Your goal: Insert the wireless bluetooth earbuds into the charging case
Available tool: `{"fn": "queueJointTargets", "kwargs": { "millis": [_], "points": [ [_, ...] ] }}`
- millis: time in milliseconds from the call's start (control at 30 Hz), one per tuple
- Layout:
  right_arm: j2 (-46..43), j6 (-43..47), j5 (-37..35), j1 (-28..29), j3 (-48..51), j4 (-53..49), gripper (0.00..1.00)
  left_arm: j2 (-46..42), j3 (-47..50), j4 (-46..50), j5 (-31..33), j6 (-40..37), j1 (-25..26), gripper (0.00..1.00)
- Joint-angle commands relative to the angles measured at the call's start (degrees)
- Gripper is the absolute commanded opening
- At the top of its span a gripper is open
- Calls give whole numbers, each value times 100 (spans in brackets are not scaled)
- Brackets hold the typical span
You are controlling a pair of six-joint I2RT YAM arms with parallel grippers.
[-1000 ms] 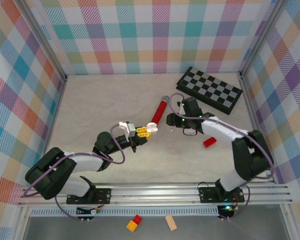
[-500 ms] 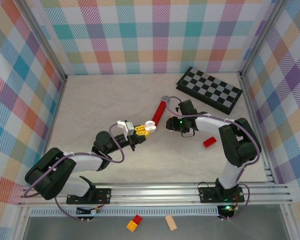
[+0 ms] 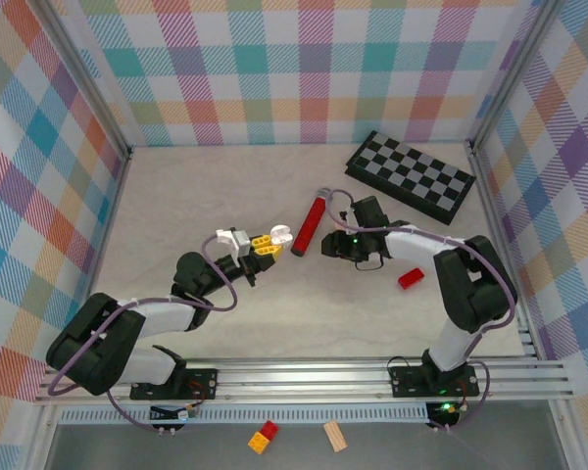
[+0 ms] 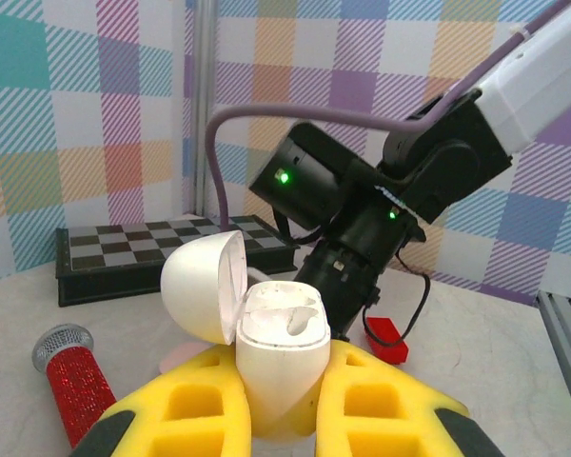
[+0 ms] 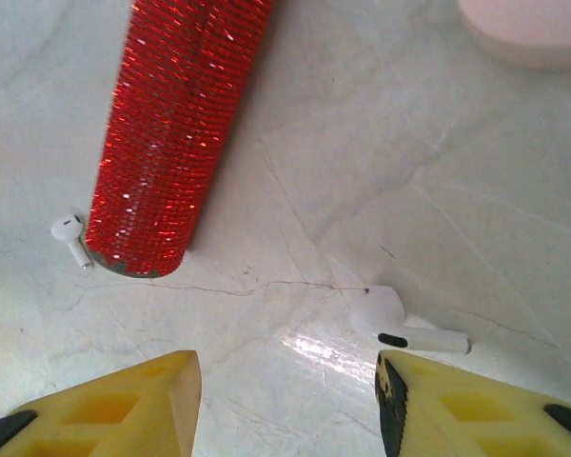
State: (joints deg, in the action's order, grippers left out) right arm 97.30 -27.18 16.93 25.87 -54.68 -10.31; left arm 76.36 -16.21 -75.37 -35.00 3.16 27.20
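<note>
Left wrist camera: the left gripper (image 4: pixel 278 405) clamps its yellow fingers (image 4: pixel 186 405) on the lower half of a white charging case (image 4: pixel 278 352). The case is held upright with its lid (image 4: pixel 205 284) swung open to the side, and two hollow sockets show in its top. Behind the case sits the black body of the right arm (image 4: pixel 347 214), with green lights glowing. A folded chessboard (image 4: pixel 162 248) lies further back, and a small red block (image 4: pixel 385 339) lies on the table by that arm.

From overhead, the left gripper (image 3: pixel 267 243) holds the charging case (image 3: pixel 280 235) above the pale table (image 3: pixel 176 196), just beside the near end of a glittery red microphone (image 3: pixel 309 223). The right gripper (image 3: pixel 327 246) is low at the microphone's other side.

On the right wrist camera, the right gripper (image 5: pixel 285 390) has its jaws spread wide and grips nothing. A white earbud (image 5: pixel 400 322) lies on the table just ahead of one yellow fingertip (image 5: pixel 457 409). A second earbud (image 5: pixel 69 233) rests against the base of the red microphone (image 5: pixel 176 124). The edge of a pale pink rounded object (image 5: pixel 528 29) shows at the top corner.
</note>
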Motion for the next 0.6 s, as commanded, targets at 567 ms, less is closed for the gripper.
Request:
{"fn": "queueJointTargets", "kwargs": {
  "millis": [567],
  "points": [
    [1243, 918, -259, 15, -1506, -1503, 56, 84, -122, -241, -64, 74, -66, 0]
  ]
}}
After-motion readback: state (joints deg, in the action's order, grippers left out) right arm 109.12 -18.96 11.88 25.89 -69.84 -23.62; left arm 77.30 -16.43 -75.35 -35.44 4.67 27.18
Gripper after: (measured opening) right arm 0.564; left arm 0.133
